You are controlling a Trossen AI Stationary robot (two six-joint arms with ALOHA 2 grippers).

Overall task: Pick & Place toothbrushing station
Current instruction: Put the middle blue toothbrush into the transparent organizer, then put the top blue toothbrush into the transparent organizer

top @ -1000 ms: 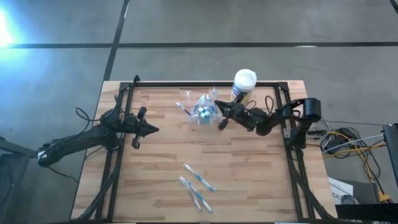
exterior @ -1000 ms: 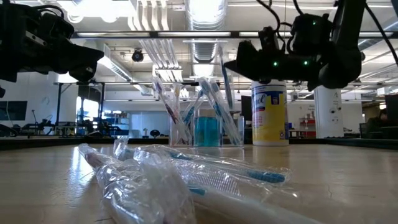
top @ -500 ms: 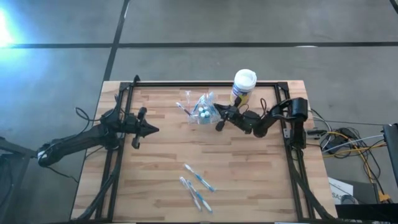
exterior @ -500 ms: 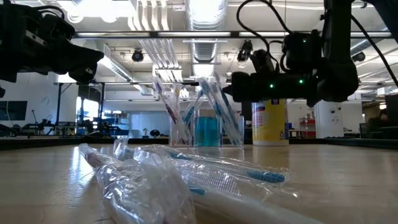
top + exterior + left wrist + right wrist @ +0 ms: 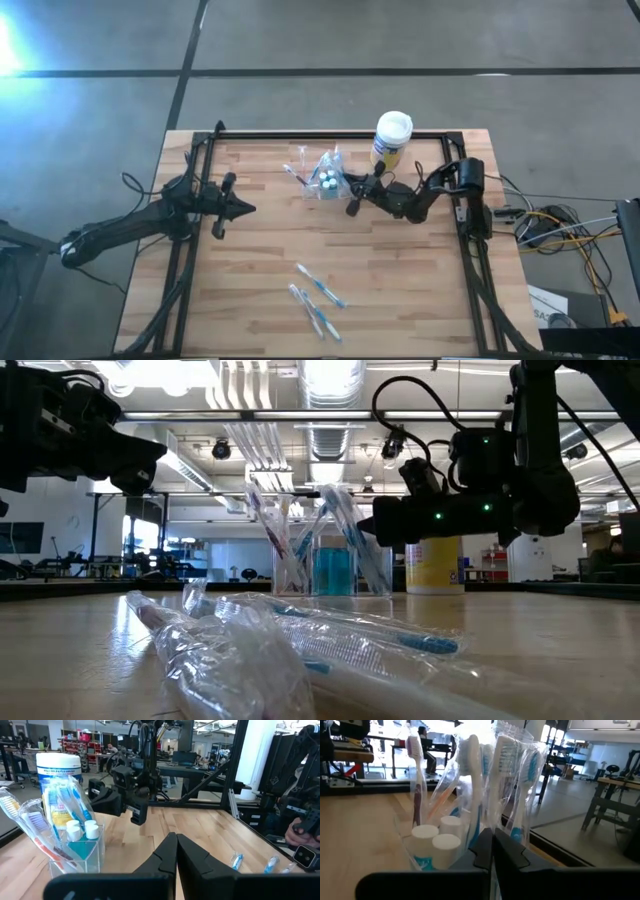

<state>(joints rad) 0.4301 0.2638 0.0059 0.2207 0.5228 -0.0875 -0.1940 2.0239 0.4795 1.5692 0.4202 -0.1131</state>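
The toothbrushing station is a see-through cup that stands upright on the far middle of the wooden table. It holds wrapped blue-white and pink toothbrushes and white-capped tubes. My right gripper is shut and lies level, with its tips right at the cup's right side, as the low view also shows. My left gripper is shut and hangs level over the table's left part, well away from the cup. My right gripper's shut fingertips come level from the table's right, up against the cup's wall and the toothbrush wrappers. I cannot tell whether they touch. The cup stands upright on the table.
A yellow canister with a white lid stands just behind my right gripper at the far edge. Several wrapped toothbrushes lie loose on the near middle of the table. A black frame runs round the table's edges.
My right gripper has come down beside the cup, from above the toothbrush tops to about their mid height. It has tipped to level and stayed shut. The cup has not moved.
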